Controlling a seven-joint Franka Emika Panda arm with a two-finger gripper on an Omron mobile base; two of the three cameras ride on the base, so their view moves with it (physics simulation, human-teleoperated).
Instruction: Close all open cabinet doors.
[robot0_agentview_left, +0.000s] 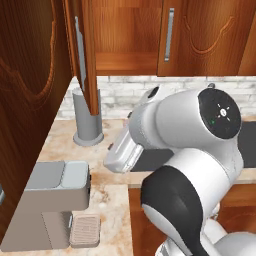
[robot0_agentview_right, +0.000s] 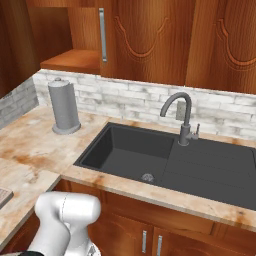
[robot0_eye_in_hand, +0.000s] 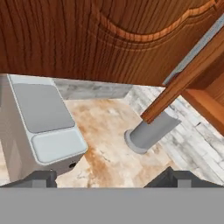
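Two dark fingertips (robot0_eye_in_hand: 39, 178) sit at the bottom of the hand view, spread wide w/ nothing between them; gripper (robot0_eye_in_hand: 107, 179) open. Just past them, lower left of frame: grey coffee machine (robot0_eye_in_hand: 41, 127) on the marbled counter (robot0_eye_in_hand: 109, 131). Mid-frame, right of ctr: grey paper towel holder (robot0_eye_in_hand: 148, 133) upright on the counter near the brick backsplash (robot0_eye_in_hand: 87, 89). Open cabinet door (robot0_agentview_left: 82, 50) juts out edge-on in the upper left of left base view (silver bar handle visible), its lower corner overlapping the holder. Another door panel (robot0_eye_in_hand: 87, 35) fills the hand view's top. Farther, right base view: dark sink (robot0_agentview_right: 135, 155) w/ faucet (robot0_agentview_right: 182, 117) at ctr, closed doors (robot0_agentview_right: 145, 37) along the top.
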